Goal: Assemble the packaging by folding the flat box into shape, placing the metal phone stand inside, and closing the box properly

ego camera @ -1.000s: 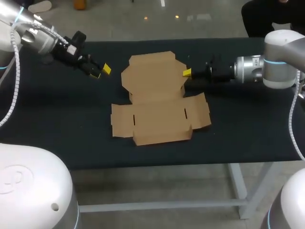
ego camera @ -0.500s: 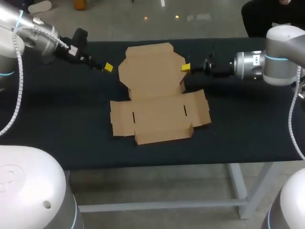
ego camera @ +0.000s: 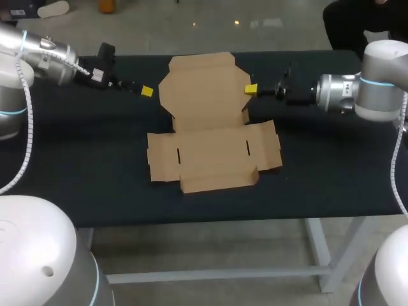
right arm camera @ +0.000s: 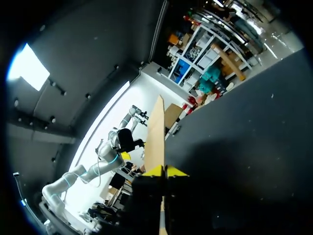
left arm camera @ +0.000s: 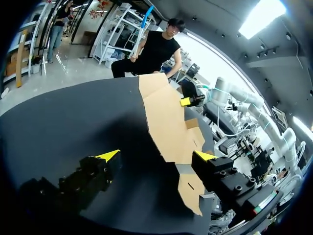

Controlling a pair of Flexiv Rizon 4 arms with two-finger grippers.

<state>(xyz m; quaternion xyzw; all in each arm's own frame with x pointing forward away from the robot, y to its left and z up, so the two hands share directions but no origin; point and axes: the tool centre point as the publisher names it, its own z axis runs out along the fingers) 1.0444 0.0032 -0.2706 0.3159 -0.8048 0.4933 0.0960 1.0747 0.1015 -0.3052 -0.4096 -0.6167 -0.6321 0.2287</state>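
Up off the table [ego camera: 76,166] has come the rear panel [ego camera: 199,83] of the flat cardboard box [ego camera: 210,156] since a second ago. Its far edge now sits higher in the head view, and my right gripper [ego camera: 251,89] has risen with it. My left arm [ego camera: 44,50] has swung meanwhile, so that it now lies nearly level along the far side of the table, pointing toward the panel's left edge. My left gripper [ego camera: 146,91] hangs just beside that edge without touching it. In the left wrist view its yellow tips stand wide apart with nothing between them but the dark table and the box ahead [left arm camera: 168,122]. My right arm [ego camera: 376,89] comes in level from the right, and its gripper is pinched on the right edge of the raised panel. In the right wrist view the two yellow tips [right arm camera: 164,171] sit pressed together on the cardboard, which runs away from them edge-on as a thin tan line [right arm camera: 157,132]. From the left wrist I see that same gripper [left arm camera: 188,101] on the panel's far edge. The box lies near the middle of the table, plain brown and unfolded. Its wide base panel is flat with a slit near each side, side flaps are spread out left and right, and a narrow flap is at the near edge. Only the rear panel is tilted up.
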